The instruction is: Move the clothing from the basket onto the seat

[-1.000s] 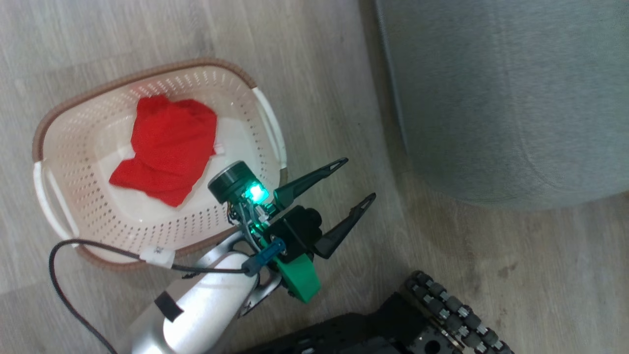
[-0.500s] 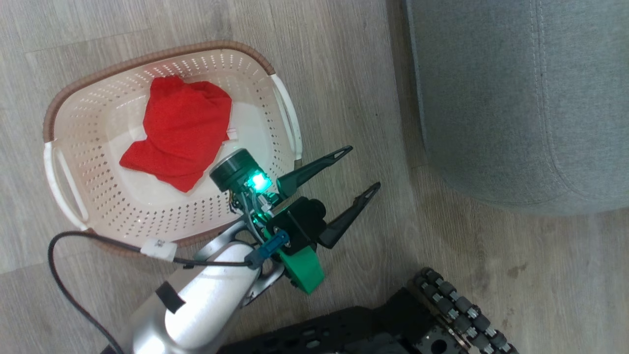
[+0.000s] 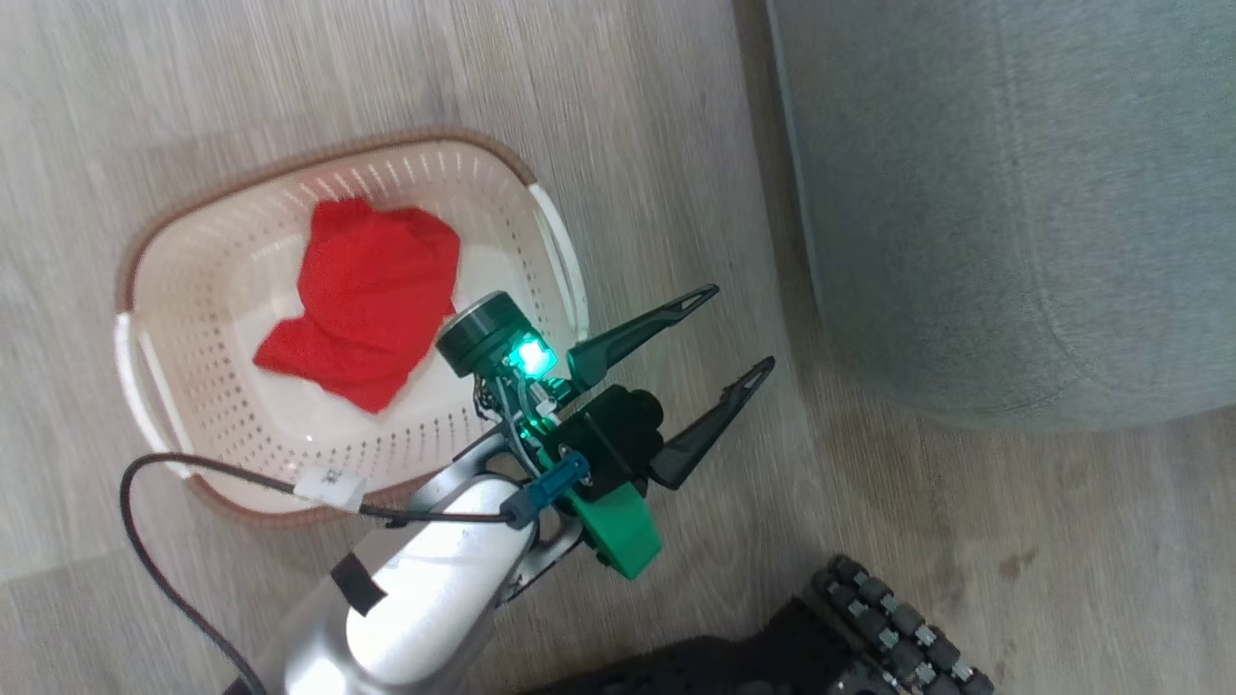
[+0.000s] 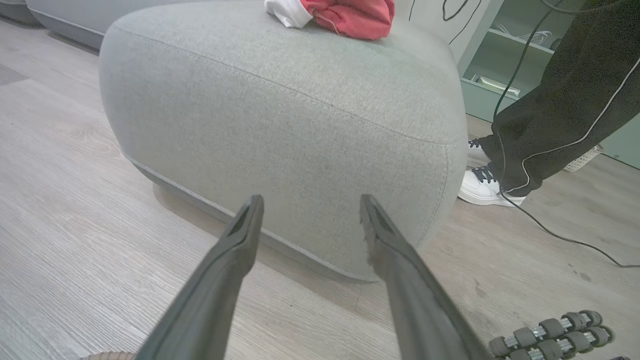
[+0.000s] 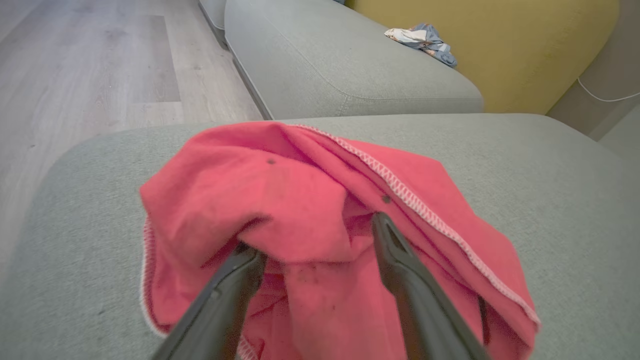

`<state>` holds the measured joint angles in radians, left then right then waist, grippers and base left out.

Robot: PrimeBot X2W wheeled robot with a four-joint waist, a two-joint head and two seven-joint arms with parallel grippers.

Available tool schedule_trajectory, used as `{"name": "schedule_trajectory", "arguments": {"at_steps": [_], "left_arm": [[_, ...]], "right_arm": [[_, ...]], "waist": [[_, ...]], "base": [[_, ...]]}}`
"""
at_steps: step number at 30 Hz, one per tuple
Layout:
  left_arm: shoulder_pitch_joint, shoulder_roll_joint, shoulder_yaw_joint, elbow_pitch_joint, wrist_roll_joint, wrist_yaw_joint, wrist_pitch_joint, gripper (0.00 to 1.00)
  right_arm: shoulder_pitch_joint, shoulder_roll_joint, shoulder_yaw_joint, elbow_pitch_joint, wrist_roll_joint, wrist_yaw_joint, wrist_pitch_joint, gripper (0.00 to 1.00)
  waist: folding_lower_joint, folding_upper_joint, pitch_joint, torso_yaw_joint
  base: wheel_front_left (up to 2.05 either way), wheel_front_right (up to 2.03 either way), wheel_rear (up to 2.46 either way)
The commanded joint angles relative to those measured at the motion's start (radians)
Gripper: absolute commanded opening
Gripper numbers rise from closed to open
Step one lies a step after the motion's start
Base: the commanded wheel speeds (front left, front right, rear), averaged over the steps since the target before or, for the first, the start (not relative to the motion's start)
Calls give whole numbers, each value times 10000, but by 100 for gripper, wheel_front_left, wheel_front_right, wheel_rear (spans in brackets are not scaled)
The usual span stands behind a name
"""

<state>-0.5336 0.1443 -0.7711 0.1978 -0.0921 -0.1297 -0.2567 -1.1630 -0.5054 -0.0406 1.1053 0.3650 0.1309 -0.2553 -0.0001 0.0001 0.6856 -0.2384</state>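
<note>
The basket (image 3: pixel 193 290) is cream perforated plastic with a brown woven-look rim and white handles; it stands on the pale wood-grain floor (image 3: pixel 618 116), its long axis roughly across the head view. In it lies the plain red garment (image 3: pixel 372 299), soft and crumpled, its long axis running from the far wall towards the near one, slanting left. The seat (image 3: pixel 1014 212) is a rounded grey-green cushion of coarse weave with a stitched seam, well apart from the basket; on its top sits the red-and-white garment (image 5: pixel 300 200), bunched, with white zigzag hem stitching. The left gripper (image 3: pixel 739 328) hangs over the floor between basket and seat, just beside the basket's handle; its fingers are spread wide, empty, pointing at the seat's side. The right gripper (image 5: pixel 315 233) has its fingers parted wide, pinching nothing, tips among that garment's folds; whether they touch the cloth I cannot tell. Beside the seat stands a person's leg (image 4: pixel 565 100) in dark trousers, with a white shoe (image 4: pixel 485 186); the robot's base rollers (image 3: pixel 898 618) sit near.
</note>
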Motion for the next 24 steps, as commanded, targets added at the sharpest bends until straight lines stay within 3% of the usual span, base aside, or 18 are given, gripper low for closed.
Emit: {"name": "schedule_trajectory", "arguments": {"at_steps": [1,10,24], "left_arm": [[100,-149,242,-316,-62,-10,-51,100],[606,-474,538,-275,-267,-10,-51,100],[1674,-909,2358,-674,-506,26,-51,100]], "right_arm": [[547,-350,255,-453,154,-2,-65,100],[1934,-463,1158,-1910,808,-2,-65,100],[5055,-665,1684,-7322,2457,-2,-65,100]], "waist": [[1,-1,-461,12],[1,-1,-1975,133],[1,-1,-4126,1071]], "base": [[0,0,0],[0,0,0],[0,0,0]]}}
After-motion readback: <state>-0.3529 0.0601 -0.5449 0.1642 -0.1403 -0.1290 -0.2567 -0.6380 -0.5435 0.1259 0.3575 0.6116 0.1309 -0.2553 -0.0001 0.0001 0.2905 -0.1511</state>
